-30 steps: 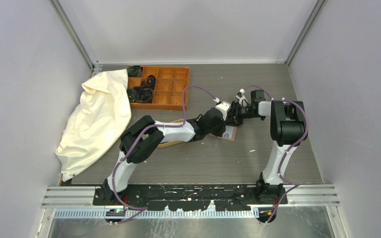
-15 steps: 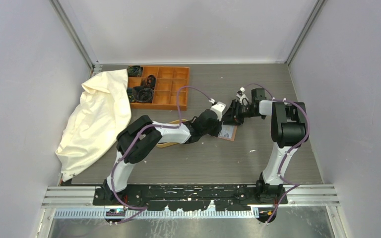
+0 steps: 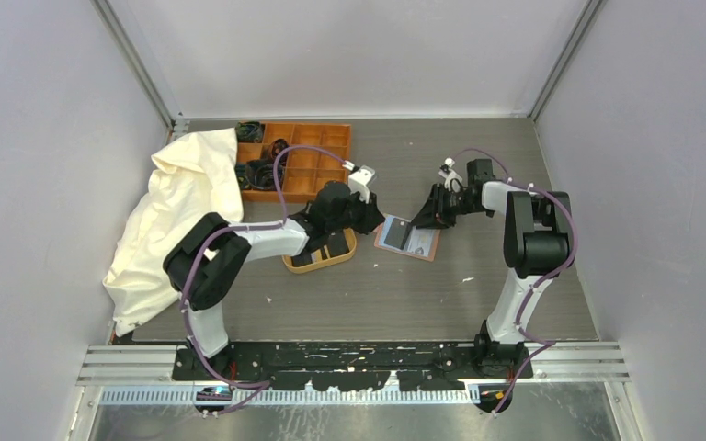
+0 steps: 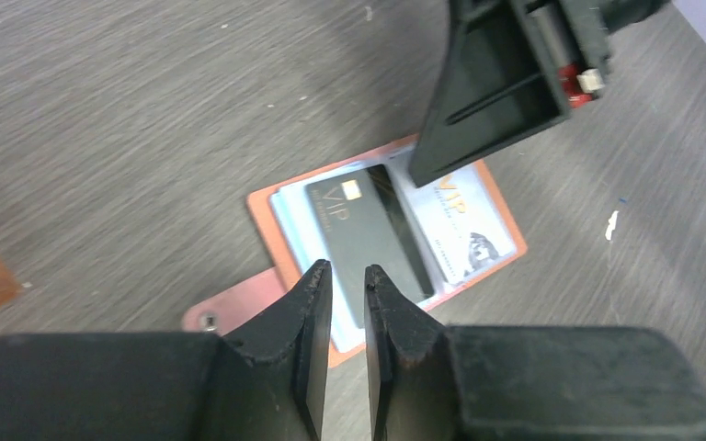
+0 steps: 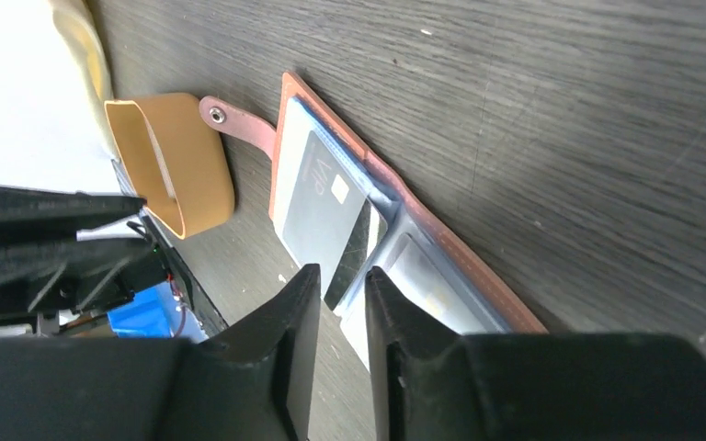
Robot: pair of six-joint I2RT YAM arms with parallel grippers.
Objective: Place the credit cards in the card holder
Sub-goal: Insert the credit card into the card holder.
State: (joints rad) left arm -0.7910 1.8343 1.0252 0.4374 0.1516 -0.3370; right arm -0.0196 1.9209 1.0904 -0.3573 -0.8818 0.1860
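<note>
The card holder (image 3: 420,250) lies open on the table, reddish-brown with a pale lining (image 4: 287,216) (image 5: 450,241). A black credit card (image 4: 372,234) (image 5: 317,207) lies on its left half and a pale card (image 4: 467,220) on its right half. My left gripper (image 3: 370,215) (image 4: 342,274) hovers just left of the holder, its fingers narrowly apart with nothing between them. My right gripper (image 3: 426,219) (image 5: 342,276) is at the holder's right end, fingers narrowly apart and empty; it also shows in the left wrist view (image 4: 496,83). More black cards (image 3: 327,250) lie in the oval wooden tray.
The oval wooden tray (image 3: 317,267) (image 5: 170,161) stands left of the holder, under my left forearm. An orange compartment box (image 3: 317,161) with dark items is at the back. A cream cloth (image 3: 179,220) covers the left side. Bare table lies right of the holder and in front of it.
My left arm has drawn back to the left, off the card holder, uncovering it and the wooden tray. The right gripper stays at the holder's right end.
</note>
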